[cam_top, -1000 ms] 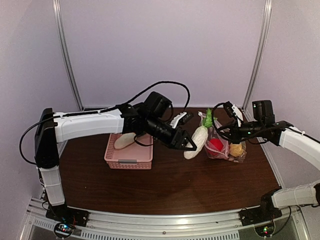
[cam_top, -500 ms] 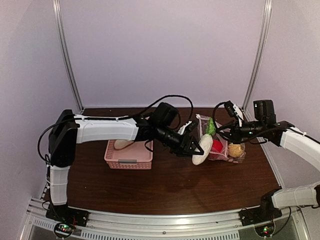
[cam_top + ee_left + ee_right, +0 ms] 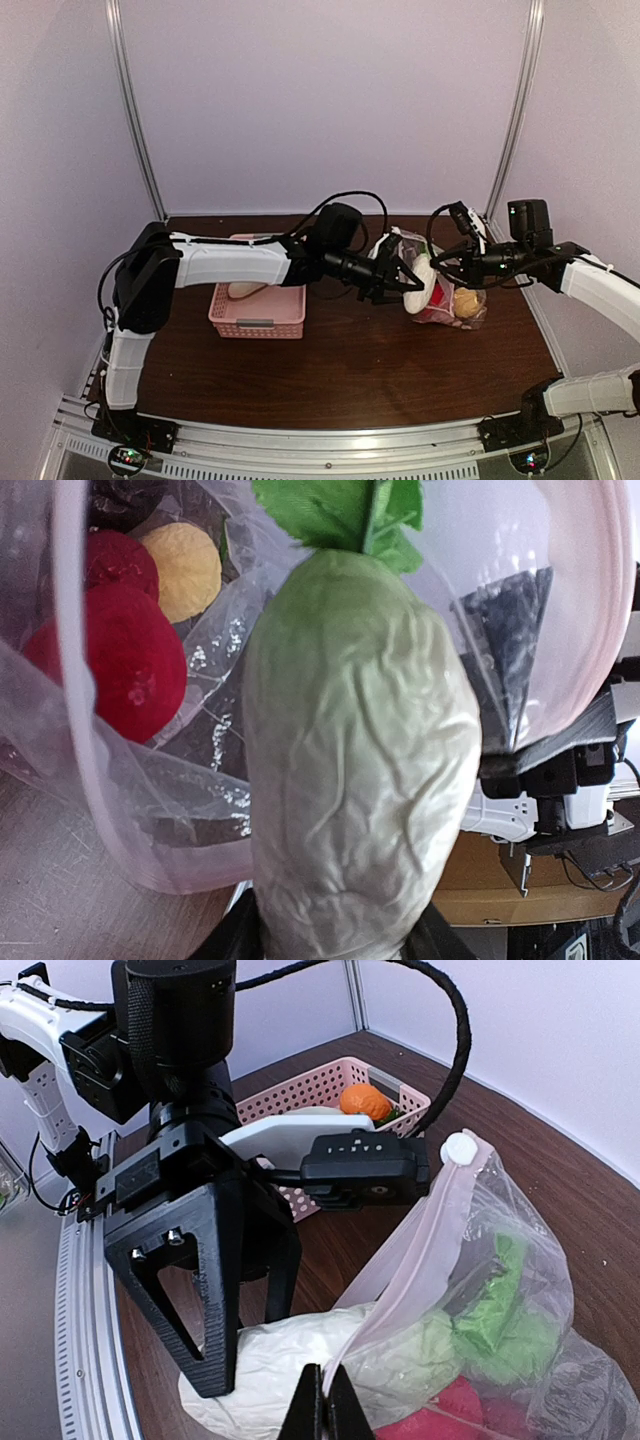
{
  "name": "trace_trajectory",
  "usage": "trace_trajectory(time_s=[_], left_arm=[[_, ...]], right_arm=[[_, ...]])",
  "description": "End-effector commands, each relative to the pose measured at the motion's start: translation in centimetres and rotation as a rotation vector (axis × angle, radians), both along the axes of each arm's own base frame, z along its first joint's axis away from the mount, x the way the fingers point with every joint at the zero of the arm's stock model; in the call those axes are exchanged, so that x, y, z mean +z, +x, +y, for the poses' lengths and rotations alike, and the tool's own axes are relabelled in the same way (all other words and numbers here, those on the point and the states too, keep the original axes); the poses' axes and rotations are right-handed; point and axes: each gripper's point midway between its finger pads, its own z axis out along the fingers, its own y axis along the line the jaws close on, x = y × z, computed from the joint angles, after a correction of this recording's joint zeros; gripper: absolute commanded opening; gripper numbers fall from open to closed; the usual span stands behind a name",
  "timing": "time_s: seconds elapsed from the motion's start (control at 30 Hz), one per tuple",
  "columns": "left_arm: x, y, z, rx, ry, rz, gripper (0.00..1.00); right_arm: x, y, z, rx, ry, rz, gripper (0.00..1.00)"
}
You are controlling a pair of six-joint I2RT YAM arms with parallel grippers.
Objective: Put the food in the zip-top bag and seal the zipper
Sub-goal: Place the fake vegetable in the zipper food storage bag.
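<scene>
Step in hand: loading a piece of food. The left claw [image 3: 402,284] is clamped on the root end of the toy radish [image 3: 360,760], its two fingers straddling the whitish body, and carries it leaf-end first into the mouth of the zip-top bag [image 3: 520,1290]. The right claw [image 3: 322,1405] is pressed together on the zipper [image 3: 410,1250] strip at the near lip and holds the mouth lifted and open. In the left wrist view the green leaves are past the rim while most of the body is outside it; the radish touches the bag film. Already inside, at the far end: two red pieces [image 3: 110,650] and a yellow piece [image 3: 185,570]. An orange piece [image 3: 365,1102] and a whitish one lie in the pink basket [image 3: 256,310], well apart from the bag, so loading is judged incomplete and sealing not begun. Next move calls for pushing the radish deeper along the bag's axis, then spreading the fingers only once the body clears the rim. Risk noted: the broad body could snag the lip or drag the bag across the table [image 3: 350,370].
</scene>
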Motion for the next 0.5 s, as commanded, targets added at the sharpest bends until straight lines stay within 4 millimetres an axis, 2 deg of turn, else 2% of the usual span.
trace_trajectory(time_s=[0.0, 0.03, 0.13, 0.33, 0.47], left_arm=[[3.2, 2.0, -1.4, 0.046, -0.151, 0.044, 0.2], [3.0, 3.1, -1.4, 0.105, -0.16, 0.079, 0.22], [2.5, 4.7, -1.4, 0.193, -0.17, 0.114, 0.22], [2.6, 6.8, -2.2, 0.296, -0.209, 0.139, 0.22], [1.8, 7.9, -2.4, 0.351, -0.178, 0.113, 0.23]], right_arm=[[0.5, -1.1, 0.5, 0.056, 0.011, -0.012, 0.0], [0.7, -1.4, 0.7, 0.073, 0.02, -0.01, 0.0], [1.1, -1.8, 1.0, 0.092, 0.032, -0.009, 0.0], [0.8, -2.3, 1.8, 0.128, 0.04, 0.016, 0.0], [1.3, -2.4, 2.0, 0.131, 0.058, 0.023, 0.0]])
